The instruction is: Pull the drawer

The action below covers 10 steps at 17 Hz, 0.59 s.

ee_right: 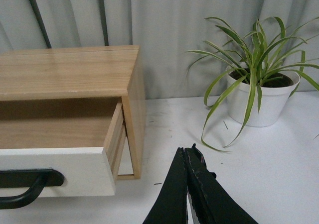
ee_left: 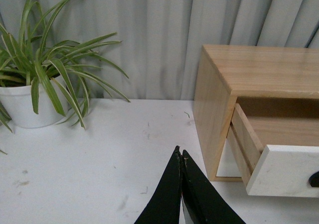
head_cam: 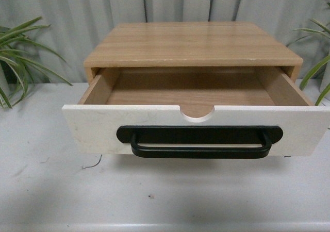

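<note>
You have one drawer (head_cam: 154,129), with one black bar handle (head_cam: 200,142), in one wooden cabinet (head_cam: 191,44). You can count two potted plants, one at the left edge (head_cam: 20,56), one at the right edge (head_cam: 319,62). Each wrist view shows one end effector: left (ee_left: 180,157), right (ee_right: 187,154).

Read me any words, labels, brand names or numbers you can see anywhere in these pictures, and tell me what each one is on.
There are none to read.
The drawer front is plain white, and its black handle carries no marking.
The wooden cabinet top and sides show only grain.
The white plant pots are unmarked.
The table bears only scuffs and specks, no lettering.
</note>
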Tool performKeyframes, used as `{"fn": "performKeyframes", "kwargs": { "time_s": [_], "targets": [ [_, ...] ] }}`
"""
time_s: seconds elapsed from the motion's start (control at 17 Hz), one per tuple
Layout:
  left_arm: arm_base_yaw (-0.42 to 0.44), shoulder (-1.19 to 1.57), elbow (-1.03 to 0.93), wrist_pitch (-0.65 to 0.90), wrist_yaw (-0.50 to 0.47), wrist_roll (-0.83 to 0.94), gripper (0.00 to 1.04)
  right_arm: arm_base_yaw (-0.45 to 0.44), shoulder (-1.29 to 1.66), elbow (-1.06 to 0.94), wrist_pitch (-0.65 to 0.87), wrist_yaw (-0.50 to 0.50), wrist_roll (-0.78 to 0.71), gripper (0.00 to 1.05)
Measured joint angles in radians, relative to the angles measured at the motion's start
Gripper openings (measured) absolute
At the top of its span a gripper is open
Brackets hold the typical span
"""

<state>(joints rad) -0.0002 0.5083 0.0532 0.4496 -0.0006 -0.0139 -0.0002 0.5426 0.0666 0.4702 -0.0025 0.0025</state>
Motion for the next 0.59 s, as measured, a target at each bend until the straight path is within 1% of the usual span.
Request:
{"fn": "performKeyframes", "kwargs": {
  "time_s": [0.12,0.18,0.24,0.29,0.35,0.47,0.59],
  "targets": [
    [0.0,-0.046,-0.012,-0.035,0.0,0.0,0.02,0.0,-0.046,-0.014,-0.033,0.0,0.0,0.02],
    [0.0,-0.056,-0.031,0.002,0.0,0.0,0.02,0.0,-0.069,-0.02,-0.05,0.0,0.0,0.02],
    [0.0,-0.066,-0.043,-0.001,0.0,0.0,0.02,0.0,-0.088,-0.024,-0.061,0.0,0.0,0.02],
    [0.0,-0.082,-0.043,-0.039,0.0,0.0,0.02,0.0,-0.109,-0.031,-0.071,0.0,0.0,0.02],
    [0.0,-0.103,-0.043,-0.051,0.0,0.0,0.02,0.0,-0.114,-0.054,-0.029,0.0,0.0,0.02],
    [0.0,-0.183,-0.043,-0.122,0.0,0.0,0.02,0.0,-0.175,-0.054,-0.106,0.0,0.0,0.02],
    [0.0,-0.206,-0.043,-0.148,0.0,0.0,0.02,0.0,-0.216,-0.054,-0.135,0.0,0.0,0.02]
  ]
}}
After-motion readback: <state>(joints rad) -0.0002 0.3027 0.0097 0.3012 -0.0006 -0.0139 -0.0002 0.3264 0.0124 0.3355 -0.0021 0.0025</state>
